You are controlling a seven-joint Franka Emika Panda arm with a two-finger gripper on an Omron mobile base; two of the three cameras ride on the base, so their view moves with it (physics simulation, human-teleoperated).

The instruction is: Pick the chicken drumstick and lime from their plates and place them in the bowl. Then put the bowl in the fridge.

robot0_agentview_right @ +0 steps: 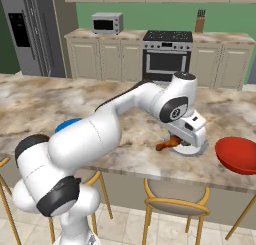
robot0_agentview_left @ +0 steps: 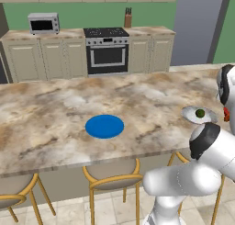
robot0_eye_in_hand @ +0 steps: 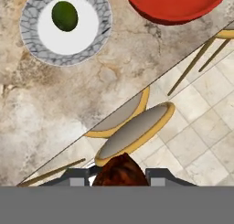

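Holding the chicken drumstick [robot0_agentview_right: 167, 144] between its two fingers, the gripper [robot0_agentview_right: 176, 140] sits a little right of center in the right base view, above the marble counter [robot0_agentview_left: 55, 104] and close to a grey-rimmed plate [robot0_eye_in_hand: 32, 17]. In the hand view the drumstick's brown end shows at the bottom center, pinched between the dark finger tips, so the hand is clenched on it rather than released. The blue plate [robot0_agentview_left: 104, 126] lies bare in the middle of the left base view, which fits a drumstick already lifted off its plate. The lime [robot0_eye_in_hand: 64, 15] rests on the white center of the grey-rimmed plate, in the upper left of the hand view, untouched as far as can be seen. The red bowl [robot0_agentview_right: 239, 154] stands at the right edge of the right base view, near the counter's front edge and just beside the lime's plate; what shows of its inside holds nothing. The fridge [robot0_agentview_right: 30, 31] stands in the upper left of the right base view with its doors closed. As a judgement, the task is in its early part: the first pick looks done, while dropping the drumstick into the bowl, fetching the lime, and carrying the bowl to the fridge all remain. Gold-framed stools [robot0_eye_in_hand: 137, 127] stand below the counter edge.
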